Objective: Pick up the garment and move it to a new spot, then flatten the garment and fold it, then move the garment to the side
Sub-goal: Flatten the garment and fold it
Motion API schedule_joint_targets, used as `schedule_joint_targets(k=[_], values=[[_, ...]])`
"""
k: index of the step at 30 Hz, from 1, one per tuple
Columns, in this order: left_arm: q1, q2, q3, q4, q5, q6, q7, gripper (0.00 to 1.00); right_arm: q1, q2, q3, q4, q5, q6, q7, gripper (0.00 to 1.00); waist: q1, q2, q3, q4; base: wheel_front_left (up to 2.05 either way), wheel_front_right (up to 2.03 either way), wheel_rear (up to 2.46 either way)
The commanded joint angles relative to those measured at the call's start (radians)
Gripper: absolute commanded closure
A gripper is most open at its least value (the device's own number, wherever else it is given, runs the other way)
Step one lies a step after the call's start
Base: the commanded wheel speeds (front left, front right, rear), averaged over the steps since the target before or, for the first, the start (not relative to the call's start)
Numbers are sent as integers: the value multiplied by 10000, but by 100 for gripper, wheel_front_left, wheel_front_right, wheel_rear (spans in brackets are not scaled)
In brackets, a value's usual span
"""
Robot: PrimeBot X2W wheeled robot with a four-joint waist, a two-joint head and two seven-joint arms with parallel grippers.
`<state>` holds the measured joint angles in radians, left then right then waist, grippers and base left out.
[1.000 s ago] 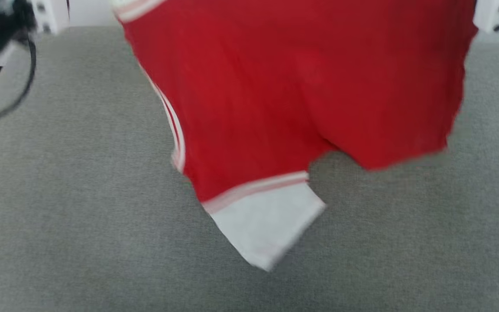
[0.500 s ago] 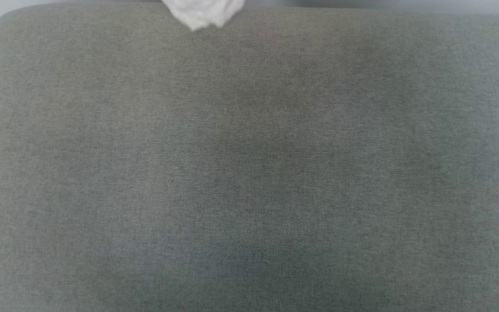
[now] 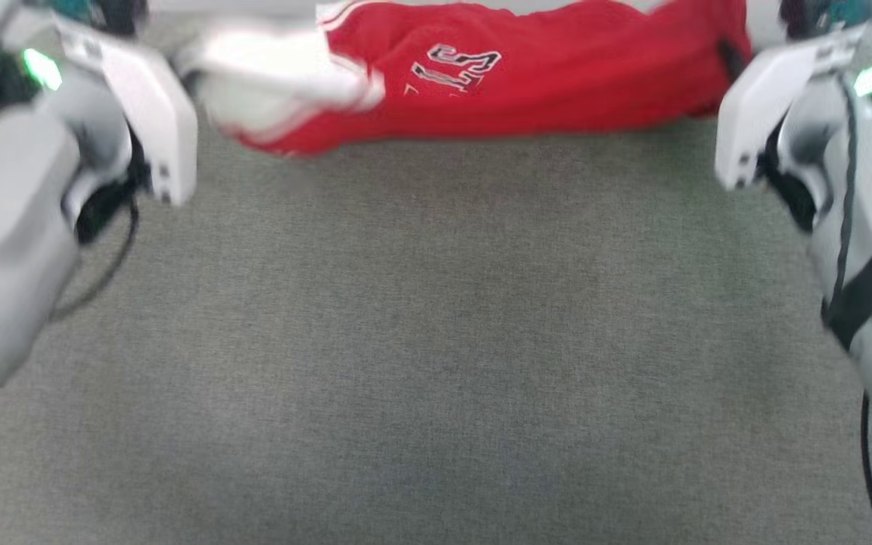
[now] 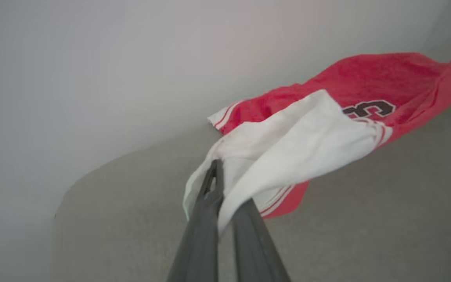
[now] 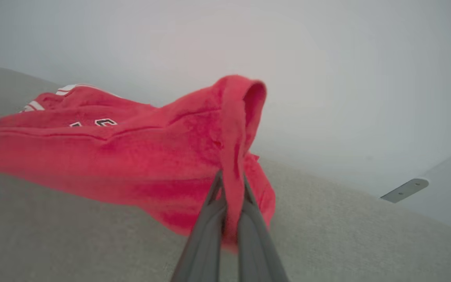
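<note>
Red and white, the short-sleeved jersey shirt (image 3: 557,91) with black lettering hangs stretched over the far edge of the grey fabric-covered surface (image 3: 436,341). A second ago it dangled before the head camera, which has since swung. The left gripper (image 4: 225,196) clamps a white sleeve, the right gripper (image 5: 231,184) a red fold. The carry looks nearly done; laying flat comes next.

A broad surface covered in grey woven fabric (image 3: 436,341) lies flat, faintly mottled with darker and lighter patches. In the left wrist view its far edge rounds off at a corner, and a plain pale wall (image 4: 92,58) rises behind it. In the right wrist view a small pale bracket-like piece (image 5: 404,189) sits beyond the surface's edge; I cannot tell what it is.
</note>
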<state>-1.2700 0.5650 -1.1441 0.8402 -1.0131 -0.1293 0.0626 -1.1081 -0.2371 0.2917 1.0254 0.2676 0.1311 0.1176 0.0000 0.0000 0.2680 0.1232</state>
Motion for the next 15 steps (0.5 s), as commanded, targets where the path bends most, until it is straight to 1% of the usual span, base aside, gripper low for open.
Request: schedule_joint_targets(k=[1, 4, 6, 8, 11, 15], values=[[318, 316, -85, -410, -410, 1, 354, 100, 382, -76, 224, -220, 274, -7, 132, 100, 0, 0, -60, 23, 0, 0, 0], [1168, 863, -373, -1541, -1286, 0, 1260, 100, 1169, -339, 794, -902, 882, -7, 435, 100, 0, 0, -154, 63, 0, 0, 0], [1563, 1356, -516, -2092, -1543, -1, 1637, 100, 1712, -600, 1048, -1430, 1207, -7, 657, 100, 0, 0, -232, 86, 0, 0, 0], [2081, 1671, -609, -2673, -1884, 6, 1931, 100, 2344, -743, 1194, -2013, 1696, -7, 999, 100, 0, 0, -307, 105, 0, 0, 0], [2818, 2186, -733, -3675, -2149, 359, 2298, 100, 3315, -1195, 1418, -3082, 2129, -7, 1541, 100, 0, 0, -373, 113, 0, 0, 0], [3721, 2946, -874, -5216, -2416, 1119, 2636, 100, 4636, -1724, 1275, -4681, 2490, -7, 2237, 100, 0, 0, -408, 120, 0, 0, 0]])
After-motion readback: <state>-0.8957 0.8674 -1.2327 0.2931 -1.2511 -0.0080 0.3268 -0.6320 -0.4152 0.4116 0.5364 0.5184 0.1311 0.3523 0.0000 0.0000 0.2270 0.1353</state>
